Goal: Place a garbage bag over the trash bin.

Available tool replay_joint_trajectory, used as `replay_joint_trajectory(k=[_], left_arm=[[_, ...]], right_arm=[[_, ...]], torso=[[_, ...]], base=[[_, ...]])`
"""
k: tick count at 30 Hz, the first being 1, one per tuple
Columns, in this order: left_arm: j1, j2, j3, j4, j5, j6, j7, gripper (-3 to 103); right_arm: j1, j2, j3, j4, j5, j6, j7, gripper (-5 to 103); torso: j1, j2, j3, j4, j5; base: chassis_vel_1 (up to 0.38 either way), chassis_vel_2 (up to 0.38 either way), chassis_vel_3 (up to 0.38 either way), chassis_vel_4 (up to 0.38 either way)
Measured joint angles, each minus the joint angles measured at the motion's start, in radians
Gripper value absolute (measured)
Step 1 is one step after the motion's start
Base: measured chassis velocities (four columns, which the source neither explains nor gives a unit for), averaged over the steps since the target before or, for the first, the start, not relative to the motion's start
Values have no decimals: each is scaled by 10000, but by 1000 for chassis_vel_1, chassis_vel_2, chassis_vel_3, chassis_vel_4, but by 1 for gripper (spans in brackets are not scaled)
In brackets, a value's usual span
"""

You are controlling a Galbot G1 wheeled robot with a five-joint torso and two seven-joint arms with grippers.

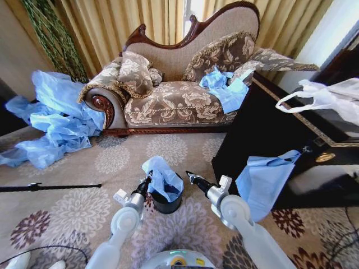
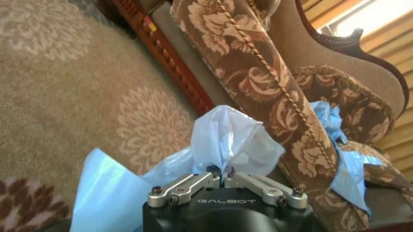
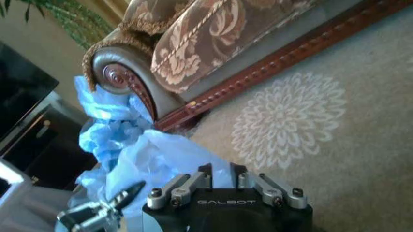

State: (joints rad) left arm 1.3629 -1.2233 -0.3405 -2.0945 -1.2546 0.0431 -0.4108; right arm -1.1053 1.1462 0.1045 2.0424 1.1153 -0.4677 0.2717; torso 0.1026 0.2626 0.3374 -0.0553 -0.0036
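left hand [image 1: 149, 180] — pinching garbage bag [image 1: 162, 175] over trash bin [image 1: 168, 203] | right hand [image 1: 189, 175] — at bin's 2 o'clock, slightly open, empty

Light source: daylight comes through the curtains [image 1: 140, 19] behind the sofa [image 1: 179, 84], with a blown-out bright gap at the top.
Brightness: the room is evenly lit and the carpet [image 1: 73, 207] reads clearly.
Glare: the dark cabinet [image 1: 263, 134] top shows a pale sheen.
Distortion: the head view bends strongly at its edges.
Blur: both wrist views are soft; the window area in the left wrist view is overexposed.
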Motion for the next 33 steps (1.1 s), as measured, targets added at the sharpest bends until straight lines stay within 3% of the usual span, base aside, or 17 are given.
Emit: replay_joint_trajectory(k=[3, 4, 6, 7, 8, 9, 12, 13, 16, 18, 23, 33], left_arm=[[38, 19, -64, -115, -8, 33, -37, 0], [63, 43, -108, -180, -8, 53, -51, 0], [70, 47, -128, -197, -7, 54, -59, 0], [69, 46, -146, -214, -3, 60, -73, 0], [65, 41, -151, -219, 0, 63, -76, 0], [65, 41, -151, -219, 0, 63, -76, 0], [32, 20, -146, -227, 13, 70, -96, 0], [32, 20, -146, -227, 13, 70, -96, 0], [-21, 8, -115, -171, 48, 72, -97, 0], [-30, 4, -110, -161, 52, 72, -97, 0], [-52, -13, -76, -113, 96, 72, -73, 0], [20, -15, -106, -189, 69, 71, 42, 0]], right_arm=[[58, 54, -104, -265, -226, 13, -194, 22], [125, 69, -220, -485, -432, -3, -348, 33], [200, 81, -327, -654, -692, -12, -447, 33], [356, 100, -535, -963, -1428, 23, -666, 44], [465, 107, -657, -1159, -2017, 34, -858, 44], [465, 107, -657, -1159, -2017, 34, -858, 44], [795, 110, -1067, -1422, -2904, -62, -1100, 61], [795, 110, -1067, -1422, -2904, -62, -1100, 61], [1021, 192, -1612, -1336, -2758, -211, -794, 77], [1045, 221, -1696, -1330, -2689, -217, -716, 77], [1186, 552, -2015, -1341, -2147, -361, -120, 97], [1734, 1127, -2456, -2877, -3451, -95, -194, 100]], torso=[[0, 0, 0, 1, 0], [0, 0, 0, 0, 1], [0, 0, 0, 0, 0], [0, 0, 1, 0, 1], [0, 0, 1, 2, 2], [0, 0, 1, 2, 2], [0, 0, 1, 0, 1], [0, 0, 1, 0, 1], [0, 0, 1, 1, 0], [0, 0, 1, 1, 0], [0, 0, 0, 1, 0], [0, 0, 1, 1, 2]], base=[[0, 0, 0, 0], [0, 0, 0, 0], [0, 0, 0, 0], [0, 0, 0, 0], [0, 0, 0, 0], [0, 0, 0, 0], [0, 0, 0, 0], [0, 0, 0, 0], [0, 0, 0, 0], [0, 0, 0, 0], [0, 0, 0, 0], [0, 0, 0, 0]])
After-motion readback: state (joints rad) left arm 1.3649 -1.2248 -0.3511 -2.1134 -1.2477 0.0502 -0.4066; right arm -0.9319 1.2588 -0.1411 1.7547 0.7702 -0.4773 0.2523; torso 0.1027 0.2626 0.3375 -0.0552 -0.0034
